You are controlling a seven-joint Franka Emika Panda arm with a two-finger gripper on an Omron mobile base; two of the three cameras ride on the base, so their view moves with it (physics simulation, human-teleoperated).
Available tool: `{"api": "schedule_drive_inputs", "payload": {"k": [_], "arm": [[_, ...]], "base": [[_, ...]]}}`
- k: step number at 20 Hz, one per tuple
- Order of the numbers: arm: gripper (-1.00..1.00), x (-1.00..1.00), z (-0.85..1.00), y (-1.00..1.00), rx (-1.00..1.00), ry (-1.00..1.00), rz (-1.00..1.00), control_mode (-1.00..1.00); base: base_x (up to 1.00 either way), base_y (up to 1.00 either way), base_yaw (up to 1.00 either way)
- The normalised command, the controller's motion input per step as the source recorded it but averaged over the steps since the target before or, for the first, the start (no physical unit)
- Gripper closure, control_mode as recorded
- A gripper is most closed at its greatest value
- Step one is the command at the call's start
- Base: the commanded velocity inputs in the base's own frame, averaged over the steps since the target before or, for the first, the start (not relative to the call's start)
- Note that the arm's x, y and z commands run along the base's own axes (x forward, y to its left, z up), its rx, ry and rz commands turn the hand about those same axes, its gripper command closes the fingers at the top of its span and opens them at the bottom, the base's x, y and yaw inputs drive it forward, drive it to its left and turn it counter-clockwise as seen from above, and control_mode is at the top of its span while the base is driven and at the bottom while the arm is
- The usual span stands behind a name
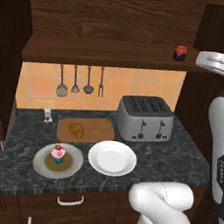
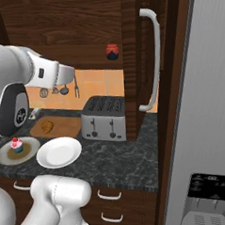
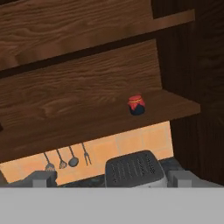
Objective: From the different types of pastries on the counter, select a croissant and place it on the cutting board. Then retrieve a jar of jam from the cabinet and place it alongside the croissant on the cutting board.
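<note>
Dark speckled stone runs along the counter (image 1: 178, 157), where the croissant (image 1: 77, 130) already lies on the cutting board (image 1: 99, 131), just left of the toaster (image 1: 144, 119); that half of the task looks done. What remains is the jar of jam (image 3: 136, 105), standing upright on the cabinet (image 1: 106, 53) shelf above the toaster, close to the shelf's right end and near its front edge. The gripper (image 3: 112, 178) has its jaws spread wide with nothing between them, and sits well apart from the jar, pointing toward the shelf. The jar is small and squat, so a slightly off-centre approach could let one fingertip nudge it rather than straddle it, tipping it or pushing it off the edge onto the toaster below. Coming in too low risks striking the thick shelf board; pinching only the red lid could let the jar slip during the carry.
</note>
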Motion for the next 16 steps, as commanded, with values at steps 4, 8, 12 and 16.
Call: {"api": "schedule_drive_inputs", "payload": {"k": [4,8,12,16], "arm": [[-1.0,0.33,0.02,-0.16,0.0,0.0,0.02,-1.0],[-1.0,0.34,0.11,-0.21,-0.08,0.0,0.0,-1.0],[-1.0,0.3,0.08,-0.18,-0.13,0.0,0.0,-1.0],[-1.0,0.32,0.01,-0.24,-0.17,0.0,0.0,-1.0]], "base": [[0.0,0.0,0.0],[0.0,0.0,0.0],[0.0,0.0,0.0],[0.0,0.0,0.0]]}}
